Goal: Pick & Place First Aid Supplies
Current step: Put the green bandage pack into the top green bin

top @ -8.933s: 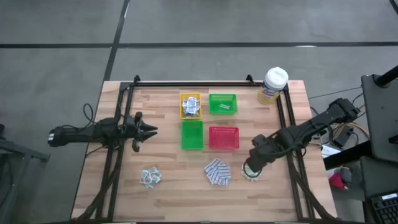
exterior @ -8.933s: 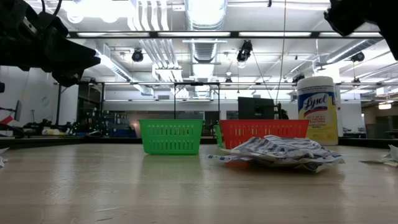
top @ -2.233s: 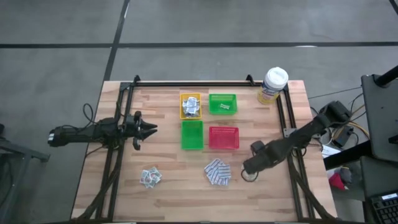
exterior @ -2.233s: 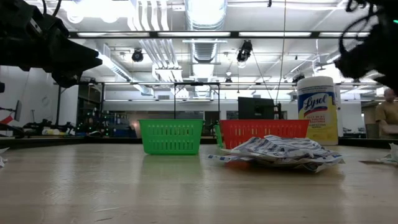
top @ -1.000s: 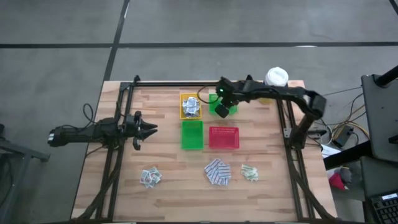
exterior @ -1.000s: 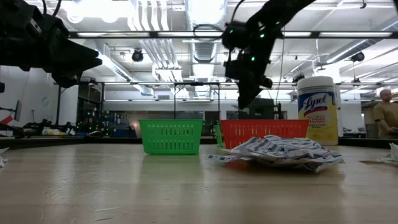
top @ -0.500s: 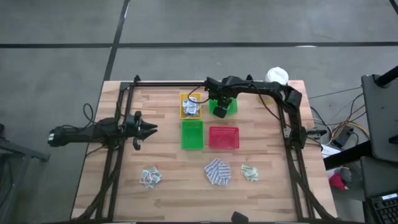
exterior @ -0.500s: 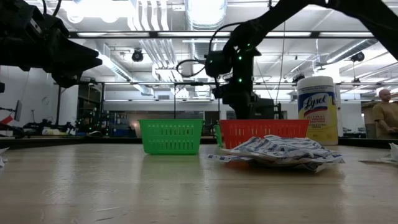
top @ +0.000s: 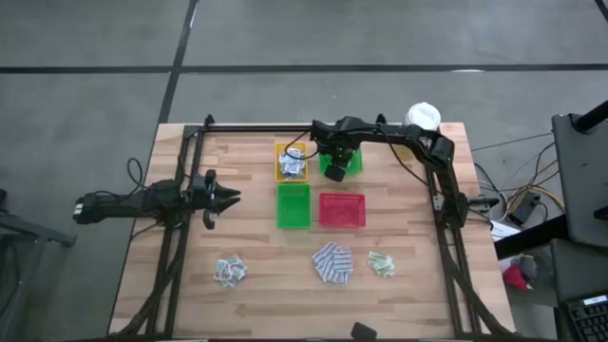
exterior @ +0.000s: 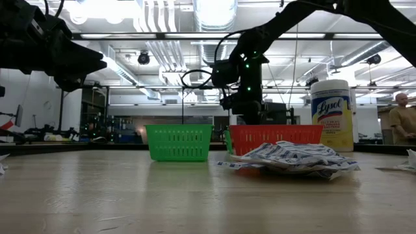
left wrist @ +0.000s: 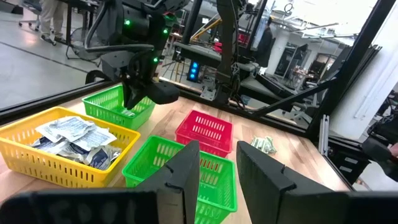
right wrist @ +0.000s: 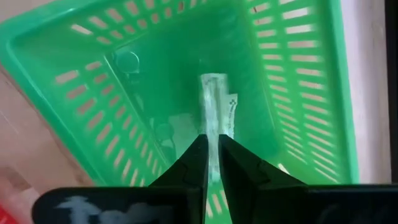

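My right gripper (right wrist: 211, 142) points down into the far green tray (top: 344, 149), shut on a pale green strip (right wrist: 214, 99). Another packet (right wrist: 231, 111) lies on that tray's floor. White-grey sachets (top: 291, 163) fill the yellow tray (top: 278, 152). On the near part of the table lie blue-and-white pads (top: 332, 263), a few pale green strips (top: 381, 263) and more sachets (top: 229, 271). My left gripper (left wrist: 217, 165) waits open at the table's left, pointing level toward the trays. My right gripper pinches the pale green strip (right wrist: 212, 132) between its two fingers, coming from above and pointing down. The strip hangs below the fingers inside the far green tray. Whether its lower end (right wrist: 214, 79) touches the tray's floor, I cannot tell.
A second green tray (top: 294, 206) and a red tray (top: 342, 211) stand just nearer than the far row. A yellow canister with a white lid (top: 418, 125) stands at the far right corner. Black frame rails (top: 442, 218) run along the table's sides.
My right gripper has gone down into the far green tray and a little toward the table's left edge, tipping until it points straight down. The strip has come with it from the near part of the table.
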Controlling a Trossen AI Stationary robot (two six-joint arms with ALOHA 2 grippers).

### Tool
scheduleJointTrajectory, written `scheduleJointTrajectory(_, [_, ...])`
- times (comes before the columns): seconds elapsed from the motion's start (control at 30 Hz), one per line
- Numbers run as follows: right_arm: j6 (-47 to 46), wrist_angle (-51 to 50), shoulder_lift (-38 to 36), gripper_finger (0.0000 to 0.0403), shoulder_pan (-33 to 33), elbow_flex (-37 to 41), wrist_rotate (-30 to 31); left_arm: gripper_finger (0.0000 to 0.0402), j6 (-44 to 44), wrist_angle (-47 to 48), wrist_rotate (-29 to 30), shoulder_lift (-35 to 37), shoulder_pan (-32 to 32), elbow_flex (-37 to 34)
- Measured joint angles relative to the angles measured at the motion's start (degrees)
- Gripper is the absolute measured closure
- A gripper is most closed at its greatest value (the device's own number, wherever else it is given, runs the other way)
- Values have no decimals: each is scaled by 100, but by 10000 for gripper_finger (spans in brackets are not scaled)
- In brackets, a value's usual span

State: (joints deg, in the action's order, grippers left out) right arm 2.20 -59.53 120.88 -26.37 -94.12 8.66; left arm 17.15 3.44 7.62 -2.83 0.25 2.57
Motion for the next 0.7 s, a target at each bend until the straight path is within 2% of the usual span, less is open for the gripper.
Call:
scheduleJointTrajectory(0.27, [-4, -285, -6, 321, -29, -215, -15, 293, 0, 0, 0, 0, 0, 0])
scheduleJointTrajectory(0.5, [-534, -1963, -76, 307, 81, -1089, -30, 293, 0, 0, 0, 0, 0, 0])
scheduleJointTrajectory(0.7, [-1211, -2958, -518, 313, 436, -1443, -619, 293, 0, 1, 0, 0, 0, 0])
